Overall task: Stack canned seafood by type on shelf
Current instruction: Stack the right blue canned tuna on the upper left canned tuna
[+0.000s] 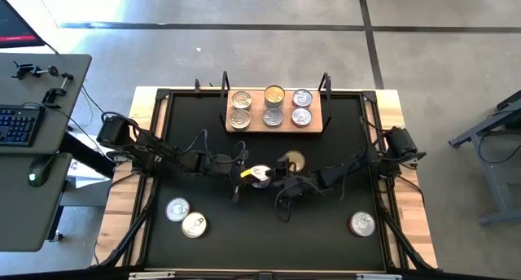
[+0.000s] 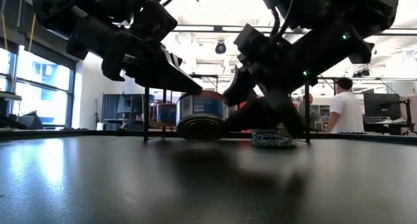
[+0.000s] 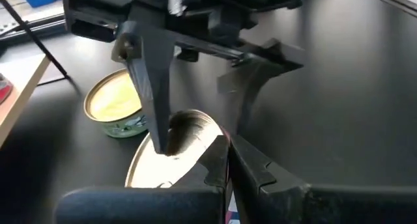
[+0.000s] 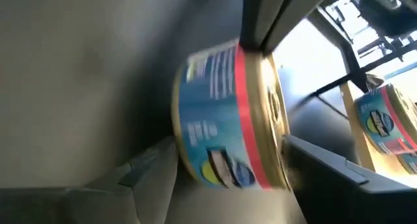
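Note:
A blue-labelled tin (image 2: 202, 113) with a red band and pale lid hangs clear of the black mat at the table's middle (image 1: 260, 176). My left gripper (image 3: 228, 164) reaches it from the table's left, fingers nearly together at its rim. My right gripper (image 4: 228, 159) comes from the table's right, and its fingers stand on either flat face of the tin. A gold-lidded, green-labelled tin (image 1: 295, 160) stands on the mat just behind. The wooden shelf (image 1: 277, 131) at the far edge carries several tins in two rows. My left gripper pinches the tin at the edge of its lid (image 3: 220, 138), slanting down from the table's left, with only a narrow gap between its fingers. The tin hangs below it, nearly upright and clear of the mat. My right gripper slants down from the table's right. One finger (image 4: 153, 168) lies against the tin's base and the other (image 4: 313, 162) against its lid (image 4: 277, 113). The tin sits between them, lifted off the mat.
Two silver-lidded tins (image 1: 177, 208) (image 1: 194, 225) lie near the mat's near left corner, and one silver-lidded tin (image 1: 361, 224) near the near right. Bare mat lies between them. Black posts (image 1: 326, 85) rise at the shelf's ends. A person (image 2: 340, 107) stands in the room beyond.

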{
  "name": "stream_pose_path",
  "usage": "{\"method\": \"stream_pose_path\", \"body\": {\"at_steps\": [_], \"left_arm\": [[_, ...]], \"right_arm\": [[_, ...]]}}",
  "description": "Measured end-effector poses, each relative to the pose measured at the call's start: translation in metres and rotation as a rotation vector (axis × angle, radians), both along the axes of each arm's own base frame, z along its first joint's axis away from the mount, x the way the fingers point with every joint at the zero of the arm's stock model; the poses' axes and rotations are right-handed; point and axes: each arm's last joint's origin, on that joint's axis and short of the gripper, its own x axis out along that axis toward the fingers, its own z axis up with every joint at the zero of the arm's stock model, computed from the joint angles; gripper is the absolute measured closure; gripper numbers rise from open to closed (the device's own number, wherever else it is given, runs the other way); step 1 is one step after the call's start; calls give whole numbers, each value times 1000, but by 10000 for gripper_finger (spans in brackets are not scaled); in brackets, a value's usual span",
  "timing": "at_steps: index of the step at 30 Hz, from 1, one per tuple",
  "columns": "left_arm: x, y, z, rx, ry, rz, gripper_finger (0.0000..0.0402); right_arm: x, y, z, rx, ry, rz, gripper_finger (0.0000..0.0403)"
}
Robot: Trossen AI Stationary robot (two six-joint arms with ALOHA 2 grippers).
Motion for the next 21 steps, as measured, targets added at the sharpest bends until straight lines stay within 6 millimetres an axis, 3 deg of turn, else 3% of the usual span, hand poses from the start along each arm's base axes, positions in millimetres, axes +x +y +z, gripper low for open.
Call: {"method": "stream_pose_path", "body": {"at_steps": [5, 11, 16, 21], "left_arm": [[0, 0, 1, 1, -9, 4, 401], [1, 2, 4, 38, -33, 66, 401], [-3, 3, 19, 70, -75, 94, 390], [-9, -3, 32, 196, -100, -29, 348]], "right_arm": [[2, 1, -8, 112, -16, -41, 160], [1, 3, -8, 203, -55, -126, 241], [1, 4, -8, 227, -71, -155, 242], [5, -4, -1, 331, -50, -189, 242]]}}
